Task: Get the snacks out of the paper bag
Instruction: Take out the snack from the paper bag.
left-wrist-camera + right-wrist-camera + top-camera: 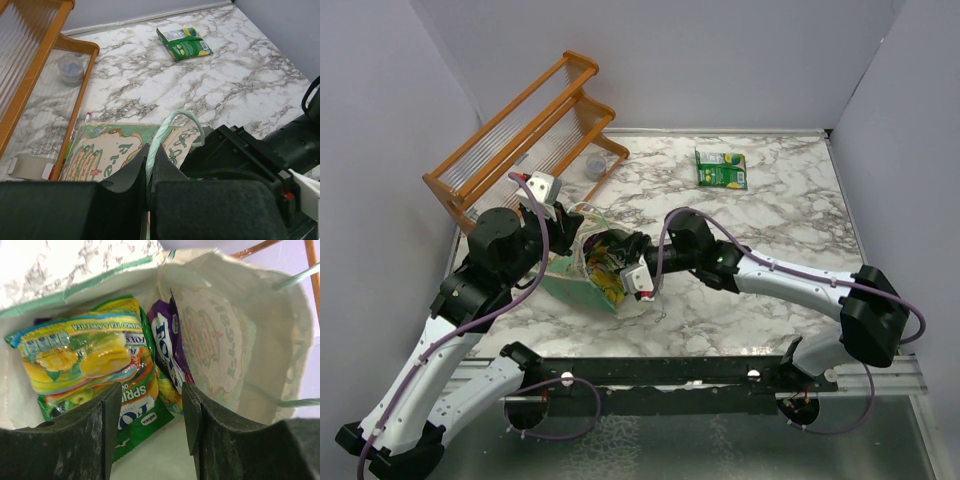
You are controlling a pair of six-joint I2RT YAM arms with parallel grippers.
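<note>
The left fingers [149, 175] are pressed together on the pale-green handle [182, 116] of the paper bag [112, 150]. The handle's loop rises just beyond their tips, and the printed bag face lies flat ahead and to their left. Further ahead, the marble surface [150, 80] runs bare up to a loose green packet [184, 43] near the far edge, well apart from the bag. To their left the orange rack [30, 75] borders the bag closely. To their right the black right arm [245, 155] crowds in.

The right fingers [150, 425] stand spread inside the bag's mouth, pinching nothing that can be seen. A lower green packet [137, 415] lies between and just beyond their tips. A yellow mango packet [80, 357] rests on top of it, ahead of the left-hand finger. A purple packet [165, 347] stands on edge ahead of the right-hand finger, against a printed inner panel. The cream bag wall [280, 340] closes round on both sides, with more room on the right-hand side.
</note>
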